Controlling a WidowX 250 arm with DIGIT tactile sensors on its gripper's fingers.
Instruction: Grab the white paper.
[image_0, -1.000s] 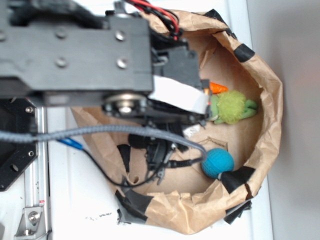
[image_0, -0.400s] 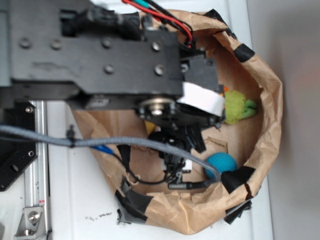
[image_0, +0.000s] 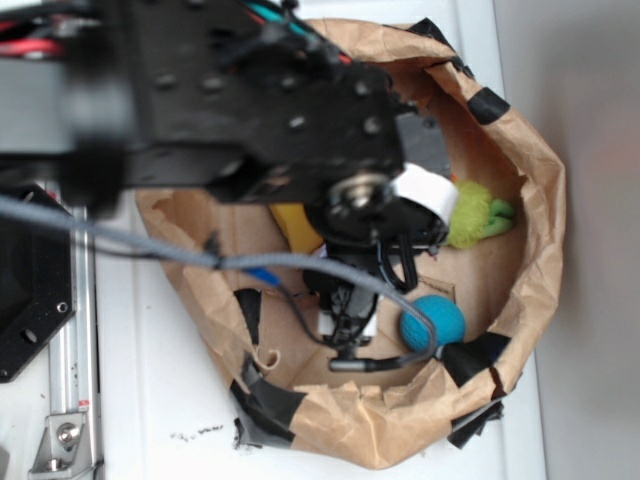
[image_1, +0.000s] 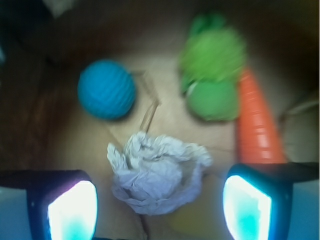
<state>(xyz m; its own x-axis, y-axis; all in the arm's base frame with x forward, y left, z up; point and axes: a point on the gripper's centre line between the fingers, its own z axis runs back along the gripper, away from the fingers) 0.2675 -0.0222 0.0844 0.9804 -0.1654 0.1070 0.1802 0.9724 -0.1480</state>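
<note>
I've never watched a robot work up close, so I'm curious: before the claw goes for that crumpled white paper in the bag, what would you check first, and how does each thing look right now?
1. Target in sight: the white paper is clearly visible in the wrist view. Ok.
2. Claw open: its fingers stand well apart. Ok.
3. Alignment: the paper lies between the two fingers. Ok.
4. Neighbours clear: the blue ball, green plush toy and orange carrot all lie beyond the paper, apart from it. Ok.
5. Height above the paper: cannot tell.
6. Cable snagging the brown paper bag: it droops into the bag. Cannot tell.
</note>
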